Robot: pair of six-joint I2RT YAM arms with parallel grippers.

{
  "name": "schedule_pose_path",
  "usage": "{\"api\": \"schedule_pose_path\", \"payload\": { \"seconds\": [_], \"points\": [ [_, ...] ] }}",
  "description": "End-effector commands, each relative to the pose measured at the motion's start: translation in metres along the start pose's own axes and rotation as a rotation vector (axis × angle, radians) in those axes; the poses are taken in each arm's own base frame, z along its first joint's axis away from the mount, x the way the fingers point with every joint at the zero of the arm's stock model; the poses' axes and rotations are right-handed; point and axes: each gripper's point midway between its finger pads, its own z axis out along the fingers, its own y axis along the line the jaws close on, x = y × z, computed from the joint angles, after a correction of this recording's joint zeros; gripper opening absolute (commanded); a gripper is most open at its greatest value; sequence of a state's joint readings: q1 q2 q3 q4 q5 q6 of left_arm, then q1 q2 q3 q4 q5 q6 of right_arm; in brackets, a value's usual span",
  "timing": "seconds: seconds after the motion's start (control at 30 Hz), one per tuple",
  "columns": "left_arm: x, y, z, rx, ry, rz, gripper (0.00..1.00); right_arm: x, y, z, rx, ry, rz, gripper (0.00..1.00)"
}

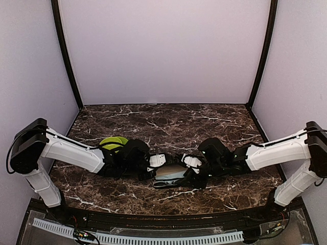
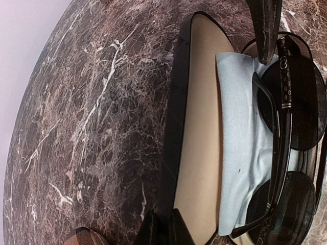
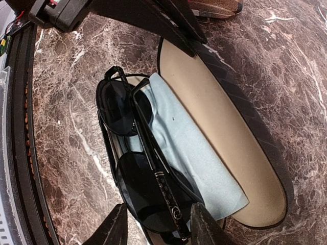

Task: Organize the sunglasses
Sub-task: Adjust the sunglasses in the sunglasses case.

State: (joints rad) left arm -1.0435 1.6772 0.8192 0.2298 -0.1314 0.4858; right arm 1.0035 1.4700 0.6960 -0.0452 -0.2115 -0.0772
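Note:
One pair of round-lensed sunglasses (image 3: 145, 178) lies folded in the lower half of an open case, on a light blue cloth (image 3: 189, 148). The case lid (image 2: 202, 127) stands tilted up behind it, beige lining showing. My right gripper (image 3: 159, 229) is open, a finger on each side of the near lens and both close to it. My left gripper (image 2: 164, 229) is shut on the black rim of the lid. From above, both grippers meet over the case (image 1: 168, 172) near the table's front middle. In the left wrist view the sunglasses (image 2: 294, 107) lie at the right, under a right finger (image 2: 265, 25).
A brown striped case (image 3: 214, 7) lies close behind the open one and also shows as the striped case (image 2: 84, 237) at the bottom left. A green object (image 1: 113, 143) sits behind the left arm. The table's front edge (image 3: 20, 153) runs just past the sunglasses.

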Motion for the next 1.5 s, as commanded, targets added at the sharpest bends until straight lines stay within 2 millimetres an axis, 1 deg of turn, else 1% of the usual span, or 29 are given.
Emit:
{"api": "schedule_pose_path", "payload": {
  "seconds": [0.0, 0.17, 0.43, 0.5, 0.67, 0.87, 1.17, 1.47],
  "points": [
    [-0.008, -0.005, -0.002, 0.028, -0.020, 0.005, 0.00, -0.024, -0.005, -0.005, 0.004, -0.067, -0.007, 0.42],
    [-0.008, -0.005, -0.002, 0.026, -0.021, 0.019, 0.00, -0.026, -0.008, -0.006, 0.003, -0.073, 0.003, 0.42],
    [-0.008, -0.007, -0.004, 0.030, -0.032, 0.031, 0.00, -0.026, -0.013, -0.005, 0.011, -0.070, 0.018, 0.51],
    [-0.008, -0.007, -0.004, 0.032, -0.034, 0.031, 0.00, -0.026, -0.013, -0.005, 0.011, -0.070, 0.019, 0.50],
    [-0.009, -0.007, -0.004, 0.033, -0.037, 0.031, 0.00, -0.026, -0.016, -0.003, 0.009, -0.066, 0.027, 0.44],
    [-0.009, -0.008, -0.004, 0.037, -0.037, 0.035, 0.00, -0.027, -0.021, -0.002, 0.022, -0.062, 0.044, 0.42],
    [-0.008, -0.008, -0.003, 0.031, -0.038, 0.042, 0.00, -0.026, -0.031, 0.002, 0.045, -0.042, 0.077, 0.42],
    [-0.009, -0.006, -0.005, 0.019, -0.047, 0.042, 0.00, -0.023, -0.042, 0.002, 0.079, -0.028, 0.115, 0.46]
  ]
}}
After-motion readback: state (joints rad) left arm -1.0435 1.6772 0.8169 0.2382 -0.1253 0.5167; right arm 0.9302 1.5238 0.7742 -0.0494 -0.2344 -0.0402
